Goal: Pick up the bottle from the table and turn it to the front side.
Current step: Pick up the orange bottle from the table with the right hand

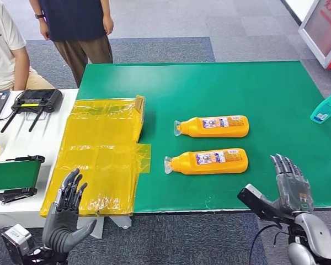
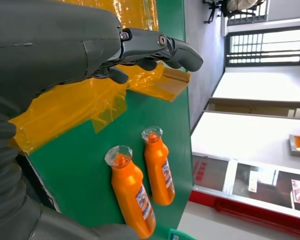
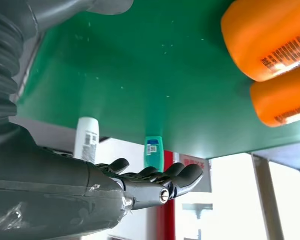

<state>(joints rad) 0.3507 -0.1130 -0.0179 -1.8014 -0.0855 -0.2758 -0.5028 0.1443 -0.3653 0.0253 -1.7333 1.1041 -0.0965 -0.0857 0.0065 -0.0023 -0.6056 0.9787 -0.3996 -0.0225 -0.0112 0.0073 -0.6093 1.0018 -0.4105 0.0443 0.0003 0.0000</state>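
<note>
We hold our left hand [image 1: 66, 212] and right hand [image 1: 291, 185] empty, fingers spread, at the table [image 1: 239, 88] edge; the near bottle [image 1: 207, 161] lies flat between them, within reach.

Bright, even indoor light fills all 3 views. The 2 glossy orange plastic bottles [image 1: 212, 143] cast faint, short shadows on the green table mat [image 1: 259, 88]. Crinkled yellow plastic sheeting [image 1: 101, 149] shows glare. Daylight overexposes the barred window [image 2: 265, 47].
</note>
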